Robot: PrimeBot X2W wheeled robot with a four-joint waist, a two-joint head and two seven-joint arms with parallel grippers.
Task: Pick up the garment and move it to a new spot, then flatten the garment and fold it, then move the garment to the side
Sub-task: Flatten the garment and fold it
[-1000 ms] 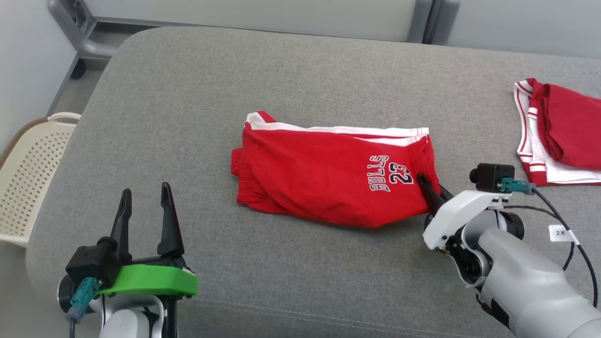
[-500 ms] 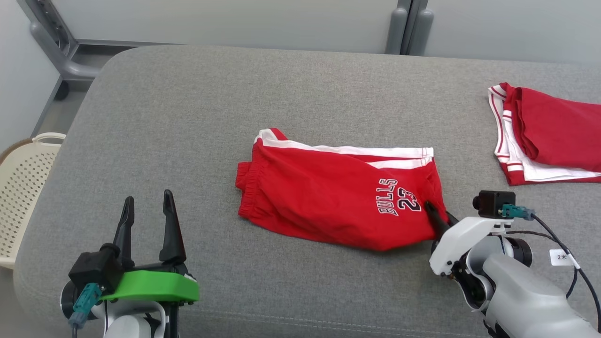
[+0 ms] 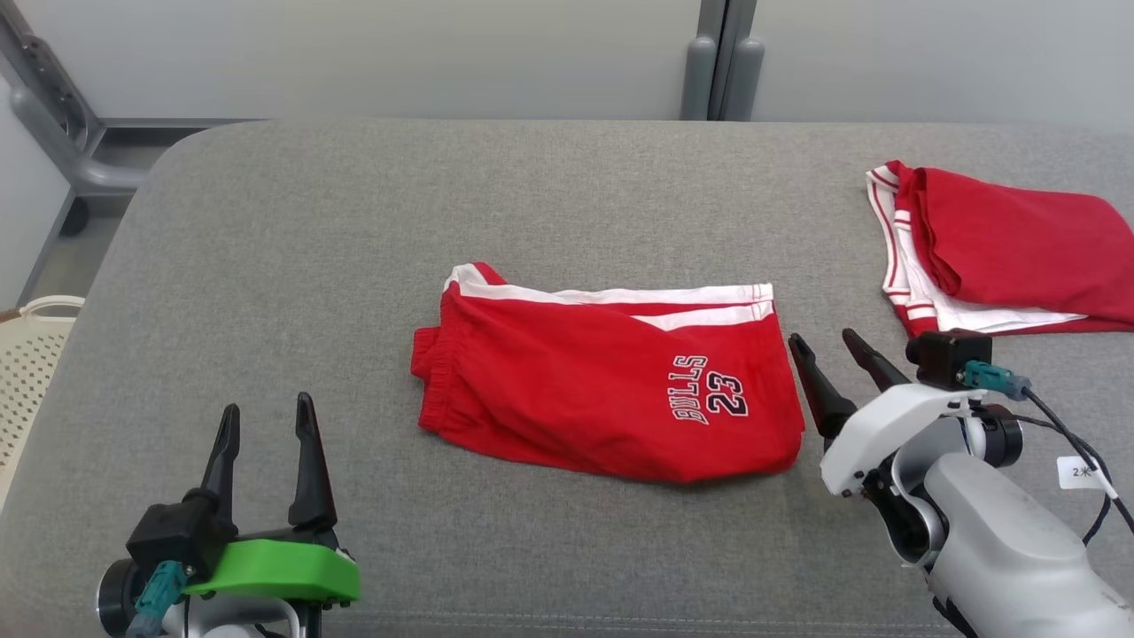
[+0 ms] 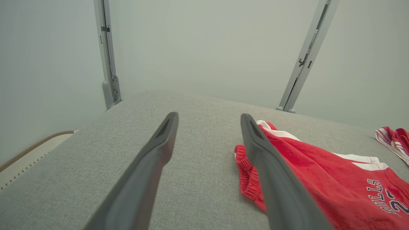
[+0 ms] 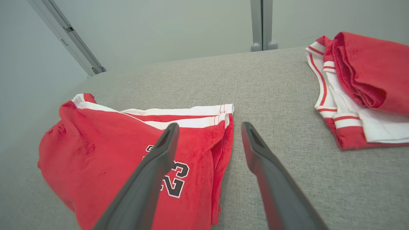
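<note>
**Soft red shorts lie in the middle, and both grippers hold nothing**

The red shorts (image 3: pixel 602 390) lie in the middle of the big grey pad (image 3: pixel 354 221). They look folded over, with one layer on top of the other. The right gripper (image 3: pixel 819 335) sits just beside their right edge. Its two dark fingers are spread apart and nothing is between them. The left gripper (image 3: pixel 267 403) is near the front, well apart from the shorts. Its fingers are spread too, and it holds nothing.

The shorts are probably light, soft and floppy. They will likely bend and sag when lifted, and the layers may slide apart. A good place to pinch is the bunched stretchy waistband (image 3: pixel 434 372) on the left end, because it is thick. The right edge, where the layers stack up, looks good too.

The cloth looks a bit fuzzy, like a towel. White stripes (image 3: pixel 620 297) run along the far edge. Dark letters and numbers (image 3: pixel 709 400) are printed near the right end.

The pad is rough woven cloth with round corners. More red and white clothes (image 3: pixel 1001 248) lie folded at the far right. A cream basket (image 3: pixel 27 354) with little holes stands at the left.
</note>
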